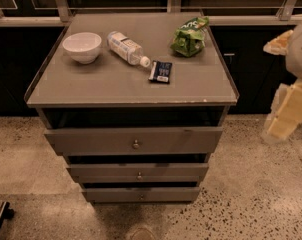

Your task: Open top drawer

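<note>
reach the knob square-on before pulling

the gripper (283,116) hangs at the right edge of the view, beside the cabinet and well apart from it, well above the height of the surface (116,86). whether it is wide or narrow cannot be told here. it holds nothing that can be seen.

the top drawer (106,140) sits directly under the surface, the widest of three grey fronts, with a small round knob (136,144) at its centre. it looks shut or close to it, so the task appears not yet begun.

the step in hand, as i judge it, is the approach. to do it well, the gripper should swing round from the side to the front of the cabinet and come at the knob head-on, level with it, not slanting in from the right. the knob is small and round, so a grip will likely slip unless it closes centred on it. the pull should then run straight out along the drawer's travel.

the two lower drawers (101,172) carry similar knobs just below, so the height needs care. on the surface lie a white bowl (82,46), a bottle (127,48) on its side, a green bag (190,36) and a dark packet (160,71); a jerky pull could set the bottle rolling.
</note>
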Action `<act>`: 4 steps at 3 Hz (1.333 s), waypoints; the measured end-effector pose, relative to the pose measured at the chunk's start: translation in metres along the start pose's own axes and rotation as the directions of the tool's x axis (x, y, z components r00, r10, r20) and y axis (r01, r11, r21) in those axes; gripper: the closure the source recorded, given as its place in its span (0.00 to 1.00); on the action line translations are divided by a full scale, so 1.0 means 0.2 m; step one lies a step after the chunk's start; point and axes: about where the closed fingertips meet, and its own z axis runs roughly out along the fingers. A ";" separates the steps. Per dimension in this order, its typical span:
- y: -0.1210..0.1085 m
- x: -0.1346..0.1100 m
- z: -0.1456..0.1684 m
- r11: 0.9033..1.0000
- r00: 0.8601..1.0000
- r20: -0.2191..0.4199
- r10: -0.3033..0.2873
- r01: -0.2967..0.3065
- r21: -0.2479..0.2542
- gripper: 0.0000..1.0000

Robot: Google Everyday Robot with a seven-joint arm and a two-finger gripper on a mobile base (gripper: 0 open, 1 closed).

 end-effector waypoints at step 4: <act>0.48 0.33 0.40 0.919 0.886 0.261 0.384 -0.394 -0.014 0.00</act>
